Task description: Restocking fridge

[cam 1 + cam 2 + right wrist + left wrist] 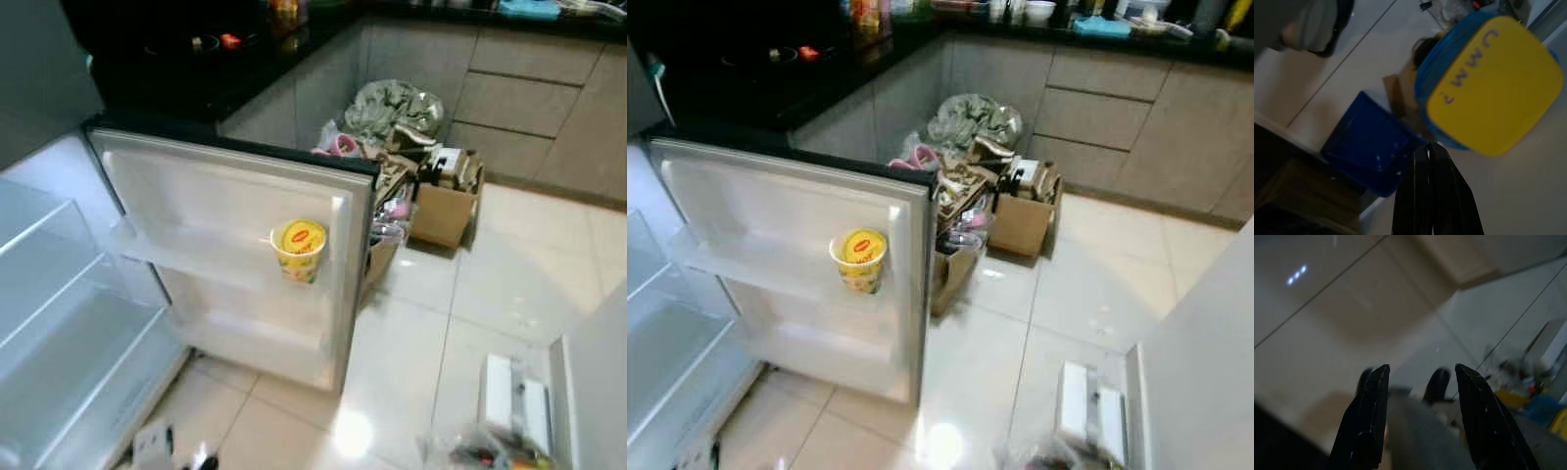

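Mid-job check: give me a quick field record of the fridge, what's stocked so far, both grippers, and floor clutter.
fridge door: open, swung wide
door shelf: one yellow cup noodle standing on it
fridge interior shelves: bare in the visible part
left gripper: open, over floor tiles
right gripper: shut, near a blue tub with yellow lid
floor clutter: cardboard boxes and bags by the cabinets

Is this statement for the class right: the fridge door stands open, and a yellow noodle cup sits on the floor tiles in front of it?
Not quite. The fridge door does stand open, but the yellow noodle cup sits in the door's upper shelf, not on the floor tiles. The left eye view shows it there, near the door's outer edge, upright with its lid on.
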`<state>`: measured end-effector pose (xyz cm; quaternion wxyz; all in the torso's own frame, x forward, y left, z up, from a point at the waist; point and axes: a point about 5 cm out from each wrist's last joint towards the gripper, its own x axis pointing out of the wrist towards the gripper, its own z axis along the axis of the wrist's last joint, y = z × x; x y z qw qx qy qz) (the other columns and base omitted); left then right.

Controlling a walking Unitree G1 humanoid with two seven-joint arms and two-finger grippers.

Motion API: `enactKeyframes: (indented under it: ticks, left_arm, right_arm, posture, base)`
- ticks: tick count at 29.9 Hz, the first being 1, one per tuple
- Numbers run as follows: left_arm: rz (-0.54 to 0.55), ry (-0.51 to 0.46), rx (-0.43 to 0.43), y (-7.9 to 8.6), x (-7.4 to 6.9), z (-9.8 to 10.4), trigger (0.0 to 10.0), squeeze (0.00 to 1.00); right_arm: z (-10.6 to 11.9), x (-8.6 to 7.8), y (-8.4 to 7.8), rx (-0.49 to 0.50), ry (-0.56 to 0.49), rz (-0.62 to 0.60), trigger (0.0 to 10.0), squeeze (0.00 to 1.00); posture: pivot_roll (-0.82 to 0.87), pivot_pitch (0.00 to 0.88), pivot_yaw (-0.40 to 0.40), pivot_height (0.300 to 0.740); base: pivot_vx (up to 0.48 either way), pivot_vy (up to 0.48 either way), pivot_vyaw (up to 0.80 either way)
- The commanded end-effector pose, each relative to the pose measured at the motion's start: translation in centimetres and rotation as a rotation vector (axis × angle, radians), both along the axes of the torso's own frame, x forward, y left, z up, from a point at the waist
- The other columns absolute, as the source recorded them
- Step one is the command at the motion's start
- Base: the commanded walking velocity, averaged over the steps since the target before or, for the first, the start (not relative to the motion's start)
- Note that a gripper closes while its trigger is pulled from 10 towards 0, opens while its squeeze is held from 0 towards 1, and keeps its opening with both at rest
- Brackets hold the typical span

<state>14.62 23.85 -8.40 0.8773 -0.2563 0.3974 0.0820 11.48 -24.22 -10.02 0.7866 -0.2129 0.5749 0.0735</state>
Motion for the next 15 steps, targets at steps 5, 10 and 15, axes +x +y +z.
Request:
enactKeyframes:
  ticks: [5,10,15]
  left_arm:
    - [0.010,0.012,-0.012,-0.26,-0.28,-0.20,10.0,0.00]
    - [0.010,0.019,-0.025,-0.28,-0.32,-0.23,10.0,0.00]
    - [-0.030,0.044,-0.024,-0.55,-0.69,-0.44,10.0,0.00]
  right_arm:
    - [-0.05,-0.25,-0.12,-0.007,0.011,0.007,10.0,0.00]
    - [-0.04,-0.19,-0.05,-0.004,0.007,0.006,10.0,0.00]
    - [-0.06,-0.18,0.05,0.004,0.005,0.004,10.0,0.00]
  posture:
    - [-0.06,0.087,-0.016,0.740]
    - [-0.07,0.085,-0.015,0.740]
    - [-0.06,0.078,-0.016,0.740]
  base:
    - [-0.253,0.000,0.00]
    - [0.000,0.000,0.00]
    - [0.000,-0.276,0.00]
